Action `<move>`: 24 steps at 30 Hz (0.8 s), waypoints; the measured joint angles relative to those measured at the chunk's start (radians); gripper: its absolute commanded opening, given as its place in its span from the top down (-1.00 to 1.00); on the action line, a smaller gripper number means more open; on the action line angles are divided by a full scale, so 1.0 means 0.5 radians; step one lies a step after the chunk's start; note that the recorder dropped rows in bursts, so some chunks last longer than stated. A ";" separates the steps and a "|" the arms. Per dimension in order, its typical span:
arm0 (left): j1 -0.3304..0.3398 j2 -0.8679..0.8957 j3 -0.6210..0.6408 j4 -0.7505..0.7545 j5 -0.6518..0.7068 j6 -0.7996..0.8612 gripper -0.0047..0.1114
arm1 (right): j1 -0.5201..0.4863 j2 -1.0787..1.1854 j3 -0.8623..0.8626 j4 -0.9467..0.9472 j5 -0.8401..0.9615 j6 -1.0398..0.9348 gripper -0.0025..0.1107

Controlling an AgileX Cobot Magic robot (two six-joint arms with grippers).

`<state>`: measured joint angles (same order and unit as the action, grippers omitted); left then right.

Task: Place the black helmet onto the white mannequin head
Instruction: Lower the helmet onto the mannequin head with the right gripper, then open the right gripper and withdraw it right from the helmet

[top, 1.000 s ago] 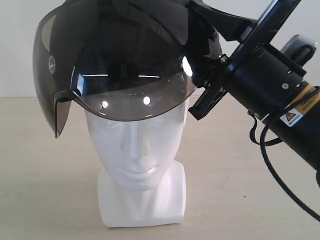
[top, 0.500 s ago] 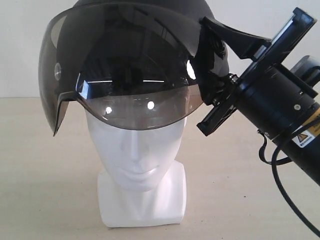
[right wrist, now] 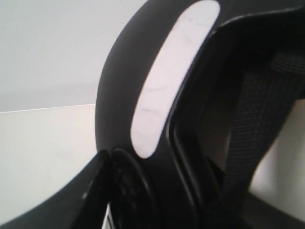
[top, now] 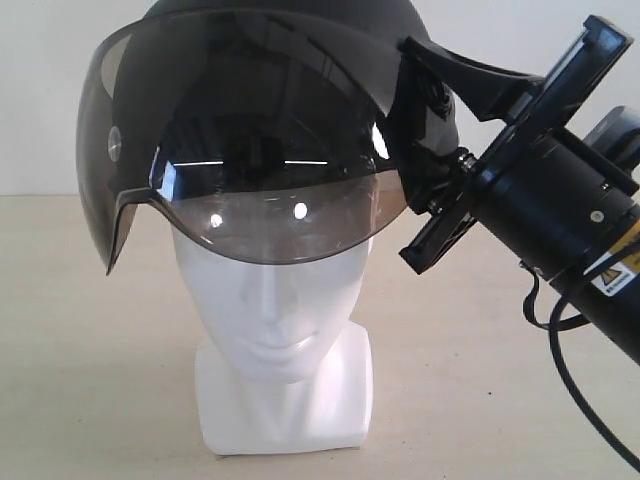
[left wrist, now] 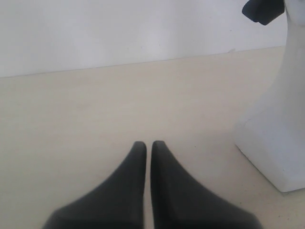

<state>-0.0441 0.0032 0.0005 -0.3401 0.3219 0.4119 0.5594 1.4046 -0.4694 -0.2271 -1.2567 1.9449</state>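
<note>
Jaws of the right gripper (top: 415,150) pinch the black helmet (top: 250,100) by its side rim, perched crooked atop the white mannequin head (top: 275,310); left gripper (left wrist: 144,148) is closed, empty. Let go now and it might slide off.

Pale beige tabletop (top: 100,380) below a plain white wall (top: 40,100)

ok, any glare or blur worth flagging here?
Exterior view: bright light glints on the smoky visor, white mannequin head sharp. Left wrist view: left gripper soft, out of focus. Right wrist view: black helmet fills the frame at close range, blurred.
</note>
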 measured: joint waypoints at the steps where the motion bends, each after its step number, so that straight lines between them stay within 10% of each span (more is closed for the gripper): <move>1: 0.000 0.000 0.000 0.000 0.000 0.000 0.84 | 0.000 0.000 0.000 0.000 0.003 -0.004 0.62; 7: 0.000 0.000 0.000 0.000 0.000 0.000 0.84 | 0.000 -0.004 0.000 0.000 0.007 -0.018 -0.09; 24: 0.000 0.000 0.000 0.000 0.000 0.000 0.84 | -0.024 -0.016 0.065 -0.046 0.209 0.021 -0.12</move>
<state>-0.0441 0.0032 0.0005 -0.3401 0.3219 0.4119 0.5472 1.3967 -0.4370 -0.2503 -1.1521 1.9553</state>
